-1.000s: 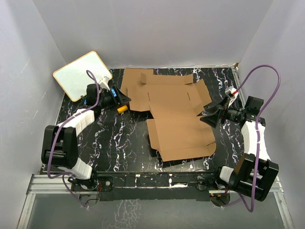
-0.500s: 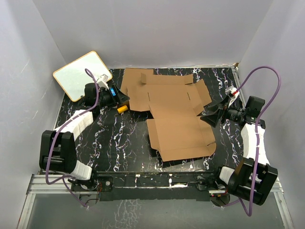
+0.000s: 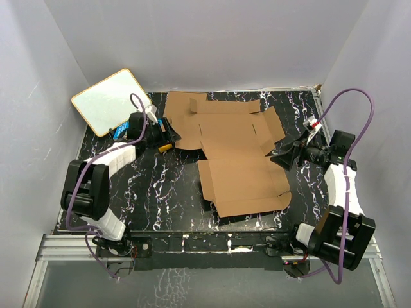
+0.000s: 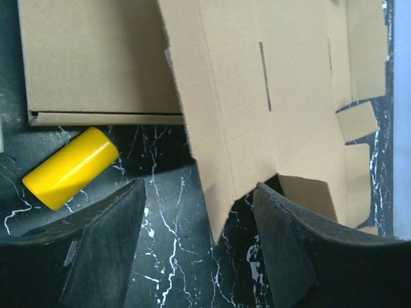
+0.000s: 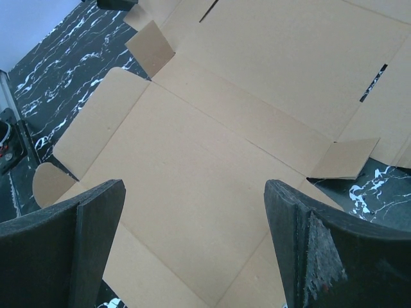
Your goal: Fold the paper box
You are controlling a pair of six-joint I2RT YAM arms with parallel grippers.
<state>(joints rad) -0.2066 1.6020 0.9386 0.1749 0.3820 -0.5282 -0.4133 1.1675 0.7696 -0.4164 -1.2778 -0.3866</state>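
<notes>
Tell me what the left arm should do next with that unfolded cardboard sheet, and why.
Probably ease the left gripper forward a little and close on the near corner of the paper box. Its jaws stand open, holding nothing, with that pointed flap corner just between the fingers, and the sheet lies unfolded. Keep clear of the yellow cylinder beside it.

We see bare table (image 3: 160, 192) left of the paper box (image 3: 241, 179); a yellow cylinder (image 4: 70, 168) and flat box (image 4: 96, 58) crowd the left gripper (image 4: 199, 189).
</notes>
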